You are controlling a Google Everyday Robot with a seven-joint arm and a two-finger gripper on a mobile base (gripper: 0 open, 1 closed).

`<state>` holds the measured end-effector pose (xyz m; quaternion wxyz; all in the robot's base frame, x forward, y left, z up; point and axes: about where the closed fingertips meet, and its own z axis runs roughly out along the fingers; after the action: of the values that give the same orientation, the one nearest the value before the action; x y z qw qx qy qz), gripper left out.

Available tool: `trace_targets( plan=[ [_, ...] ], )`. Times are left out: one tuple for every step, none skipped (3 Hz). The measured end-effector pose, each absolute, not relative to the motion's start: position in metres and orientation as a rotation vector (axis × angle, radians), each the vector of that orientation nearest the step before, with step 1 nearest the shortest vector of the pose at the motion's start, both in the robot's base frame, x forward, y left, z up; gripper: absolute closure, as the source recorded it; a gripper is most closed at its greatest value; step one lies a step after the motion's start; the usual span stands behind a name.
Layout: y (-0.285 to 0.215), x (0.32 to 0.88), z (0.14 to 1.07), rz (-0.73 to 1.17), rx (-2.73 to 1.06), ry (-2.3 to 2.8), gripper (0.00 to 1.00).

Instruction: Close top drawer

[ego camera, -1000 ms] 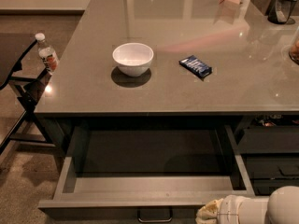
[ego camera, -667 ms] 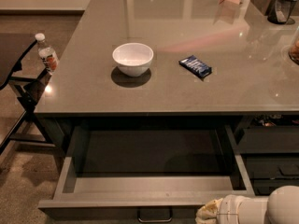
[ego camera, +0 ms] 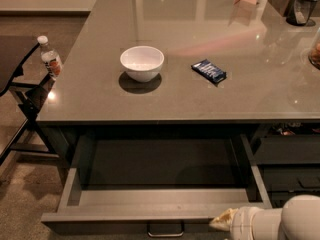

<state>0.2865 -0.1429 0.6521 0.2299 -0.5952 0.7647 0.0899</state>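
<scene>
Presently, the gripper (ego camera: pixel 220 221) sits at 5 o'clock in the view, at the top edge of the drawer front; whether it is clenched or released cannot be told. The top drawer (ego camera: pixel 165 197) stands pulled far out beneath the countertop (ego camera: pixel 100 101), its handle (ego camera: pixel 165 230) at 6 o'clock. Farther back, a white bowl (ego camera: pixel 142 62) lies at 11 o'clock and a blue packet (ego camera: pixel 209 71) at 1 o'clock, well apart. A bottle (ego camera: pixel 50 60) stands at 10 o'clock, off the counter's left edge.

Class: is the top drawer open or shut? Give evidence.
Open: the top drawer juts out beyond the counter, inside showing. The gripper is at its front, right of the handle.
</scene>
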Motion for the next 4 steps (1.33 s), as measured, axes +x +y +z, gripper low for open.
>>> trace_targets(
  plan=[
    [-0.144, 0.291, 0.651, 0.247, -1.629, 2.11, 0.0],
    [-0.14, 0.324, 0.642, 0.266, -1.628, 2.115, 0.18],
    [-0.147, 0.392, 0.63, 0.301, -1.598, 2.12, 0.41],
    [-0.166, 0.449, 0.626, 0.283, -1.558, 2.135, 0.65]
  ],
)
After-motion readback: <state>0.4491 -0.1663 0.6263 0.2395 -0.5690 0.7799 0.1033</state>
